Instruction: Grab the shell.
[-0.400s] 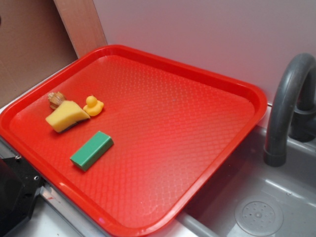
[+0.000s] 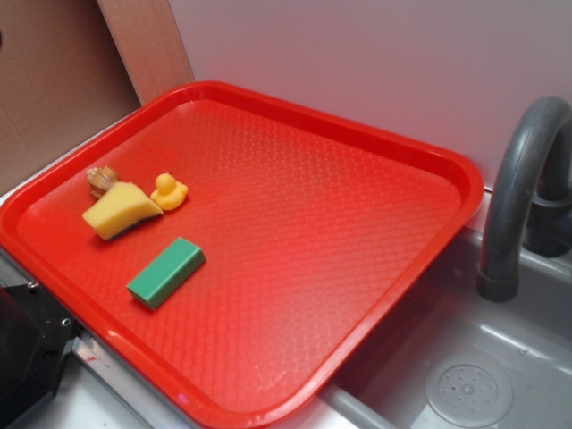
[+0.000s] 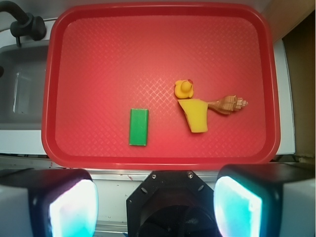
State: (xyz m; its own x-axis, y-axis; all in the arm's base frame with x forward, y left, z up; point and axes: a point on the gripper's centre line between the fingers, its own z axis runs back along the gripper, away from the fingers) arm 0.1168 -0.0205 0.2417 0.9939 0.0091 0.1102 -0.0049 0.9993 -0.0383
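Wrist view: shell (image 3: 229, 104) beside sponge (image 3: 196, 115).

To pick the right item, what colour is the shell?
Brown and tan, ridged; the shell shows best in the wrist view.

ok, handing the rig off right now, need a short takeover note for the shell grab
End effector: open, empty, high above the tray's near edge, fingers spread wide.
Shell: on the red tray, touching the yellow sponge; rubber duck sits just beside the sponge. Green block lies apart, out of the way.
Done: nothing grasped yet.
Left: move over the shell, descend, close on it, lift.
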